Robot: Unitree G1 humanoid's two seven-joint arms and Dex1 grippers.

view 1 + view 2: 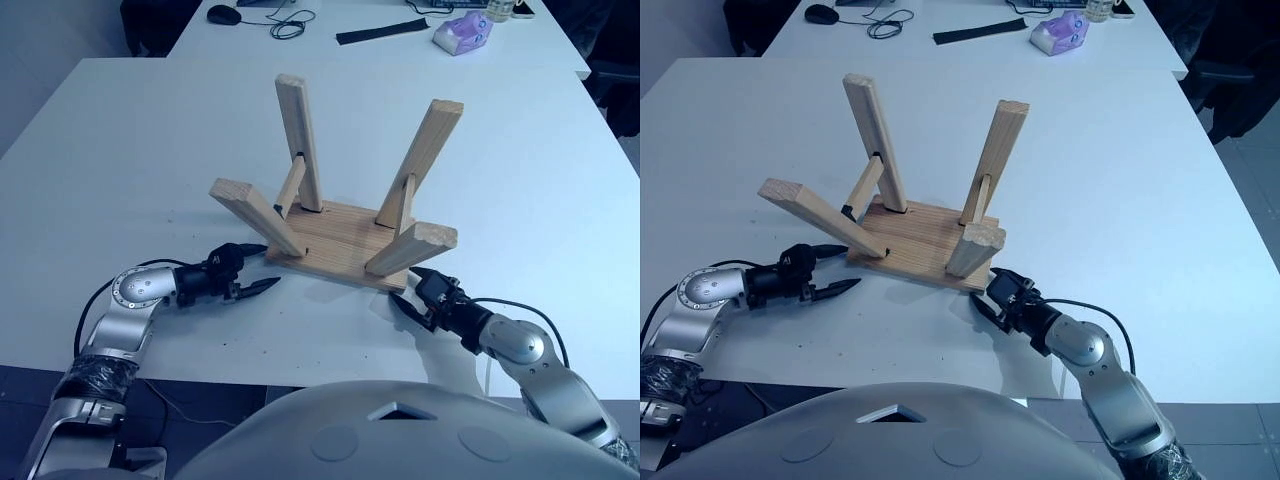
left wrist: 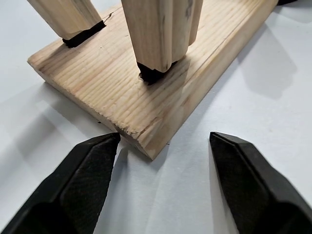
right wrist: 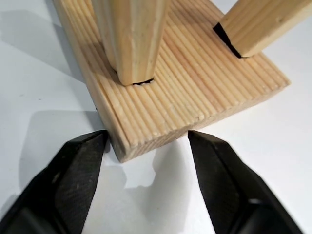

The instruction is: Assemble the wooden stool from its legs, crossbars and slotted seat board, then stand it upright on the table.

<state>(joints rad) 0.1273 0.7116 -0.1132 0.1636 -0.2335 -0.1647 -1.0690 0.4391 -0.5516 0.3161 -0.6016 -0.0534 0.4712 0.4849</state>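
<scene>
A mouse (image 1: 223,14), cable (image 1: 290,24) and tissue pack (image 1: 462,33) lay on the far table. The stool (image 1: 330,235) sat upside down on the surface (image 1: 150,150), seat board (image 1: 920,250) flat, legs (image 1: 300,125) splayed upward. Both arms lay low. The left gripper (image 1: 270,265) was part open at the board's near-left corner, and the right gripper (image 1: 405,288) was part open at its near-right corner.

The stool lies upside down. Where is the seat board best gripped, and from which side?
I would grip the seat board at its two near corners, coming in low from the robot's side. It lies flat on the table, its thin edge exposed there, while the splayed legs crowd its top. The left gripper and right gripper face those corners, jaws open.
</scene>
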